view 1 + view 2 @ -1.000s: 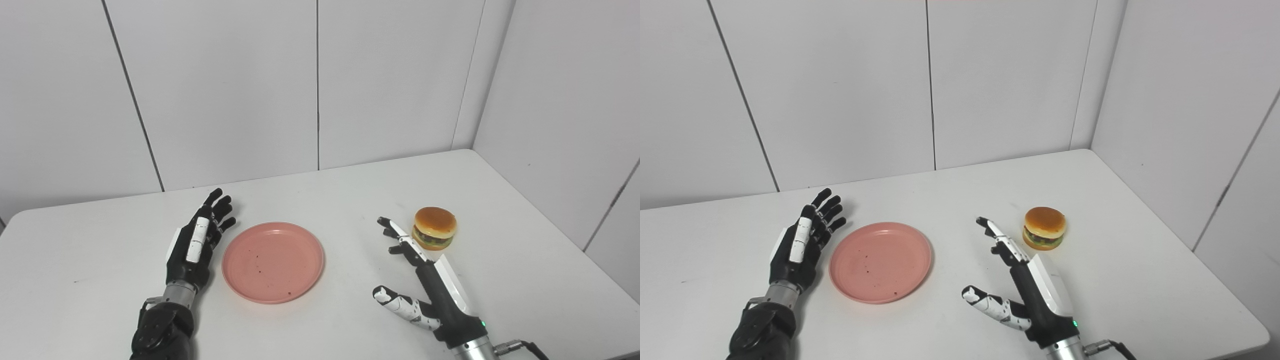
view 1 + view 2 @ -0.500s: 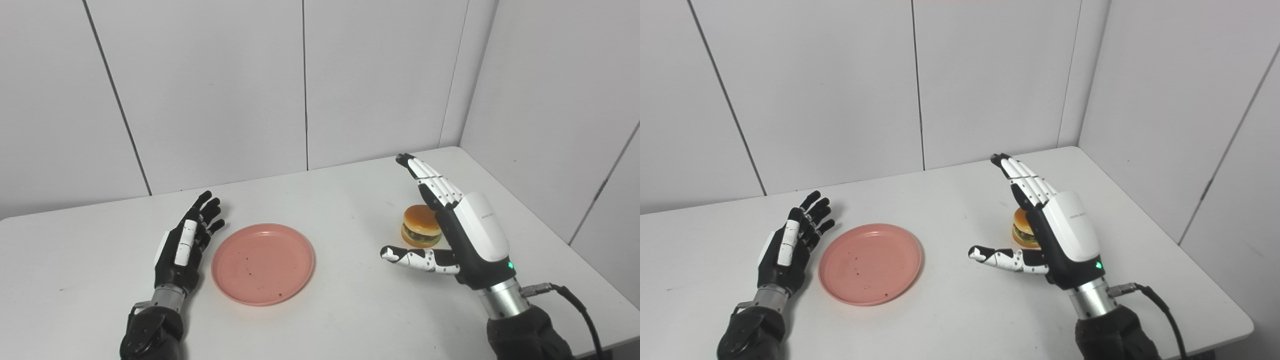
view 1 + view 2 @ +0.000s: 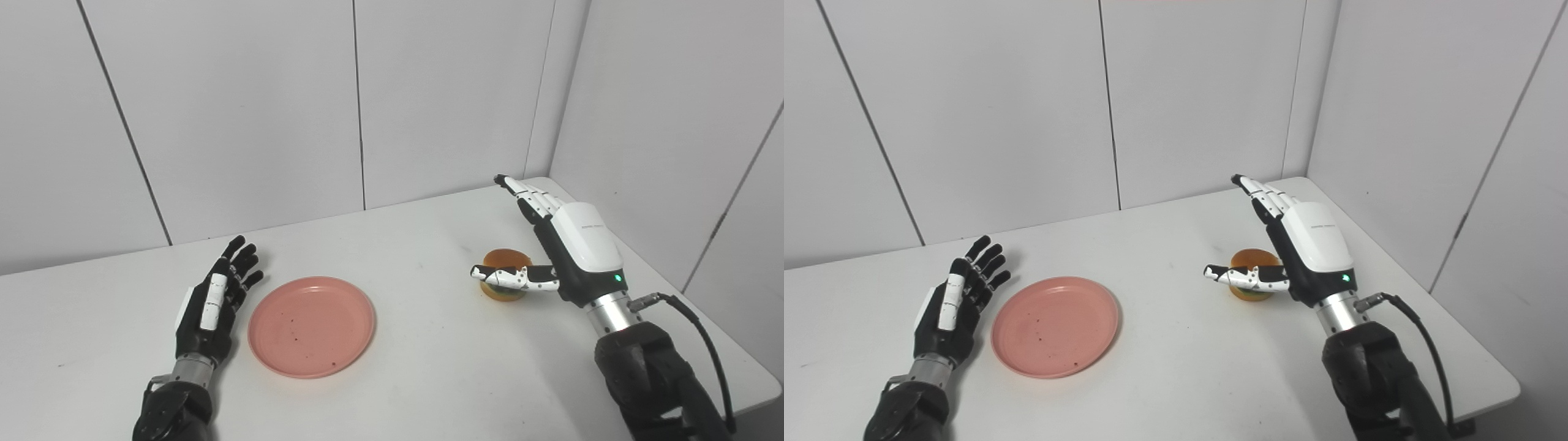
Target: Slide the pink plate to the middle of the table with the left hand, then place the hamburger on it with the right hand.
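White table [image 3: 429,367], hamburger [image 3: 503,260] under right hand [image 3: 566,248], fingers [image 3: 531,195] spread, thumb across it.

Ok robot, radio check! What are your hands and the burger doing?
Left hand open, beside pink plate. Right hand open over hamburger, fingers spread, not gripping. Hamburger on the table, off the plate. Nothing between them.

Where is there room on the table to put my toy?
Bare table lies between the pink plate and the hamburger. It is crowded where the right hand hovers over the hamburger, and where the left hand flanks the plate.
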Controlling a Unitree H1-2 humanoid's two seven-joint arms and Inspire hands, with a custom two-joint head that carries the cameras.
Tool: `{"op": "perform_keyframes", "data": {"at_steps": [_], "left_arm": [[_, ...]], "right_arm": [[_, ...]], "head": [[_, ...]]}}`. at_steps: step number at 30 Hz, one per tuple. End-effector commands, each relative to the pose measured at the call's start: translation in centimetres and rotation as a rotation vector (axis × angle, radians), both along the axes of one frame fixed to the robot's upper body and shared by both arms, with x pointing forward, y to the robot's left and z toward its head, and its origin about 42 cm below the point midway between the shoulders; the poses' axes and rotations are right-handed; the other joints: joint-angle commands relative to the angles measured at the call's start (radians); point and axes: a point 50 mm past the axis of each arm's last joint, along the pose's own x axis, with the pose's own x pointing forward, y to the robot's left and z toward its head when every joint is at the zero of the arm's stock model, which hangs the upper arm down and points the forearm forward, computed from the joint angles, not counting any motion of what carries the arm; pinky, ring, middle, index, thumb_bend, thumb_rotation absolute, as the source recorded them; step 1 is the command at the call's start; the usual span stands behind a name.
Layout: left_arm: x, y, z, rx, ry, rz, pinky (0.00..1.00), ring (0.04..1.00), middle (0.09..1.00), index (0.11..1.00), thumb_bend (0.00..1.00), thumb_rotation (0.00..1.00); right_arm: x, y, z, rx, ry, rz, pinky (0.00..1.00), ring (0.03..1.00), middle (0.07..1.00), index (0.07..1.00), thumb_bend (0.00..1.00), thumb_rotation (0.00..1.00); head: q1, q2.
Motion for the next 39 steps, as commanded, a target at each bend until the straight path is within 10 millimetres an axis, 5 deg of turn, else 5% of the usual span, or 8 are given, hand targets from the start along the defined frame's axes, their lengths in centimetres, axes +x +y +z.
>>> {"op": "perform_keyframes", "data": {"at_steps": [1,7,19,30,39], "left_arm": [[-3.5,1.9,-4.9,0.004,0.107,0.022,0.87,0.922,0.897,0.872,0.93,0.79],[-3.8,1.8,-5.1,0.016,0.106,0.024,0.85,0.919,0.897,0.872,0.92,0.8],[-3.8,1.8,-4.8,0.019,0.109,0.025,0.87,0.925,0.891,0.868,0.93,0.79],[-3.6,1.2,-4.8,0.013,0.115,0.021,0.86,0.922,0.89,0.863,0.91,0.79],[-3.7,1.2,-4.6,0.017,0.108,0.019,0.87,0.929,0.893,0.87,0.93,0.79]], "right_arm": [[0.8,-0.8,1.7,-0.038,-0.051,-0.034,0.79,0.842,0.857,0.902,0.85,0.68],[1.9,-2.3,-0.2,-0.061,0.024,-0.084,0.79,0.842,0.85,0.89,0.86,0.68],[3.1,-3.4,-3.1,-0.047,0.107,-0.115,0.8,0.843,0.841,0.878,0.85,0.7],[3.5,-4.0,-2.9,-0.024,0.125,-0.112,0.82,0.856,0.848,0.871,0.83,0.69],[2.4,-4.3,-3.3,-0.051,0.067,-0.092,0.74,0.792,0.788,0.754,0.82,0.64]], "head": [[0.008,-0.012],[0.023,-0.03],[0.045,-0.002],[0.05,-0.005],[0.053,0.0]]}}
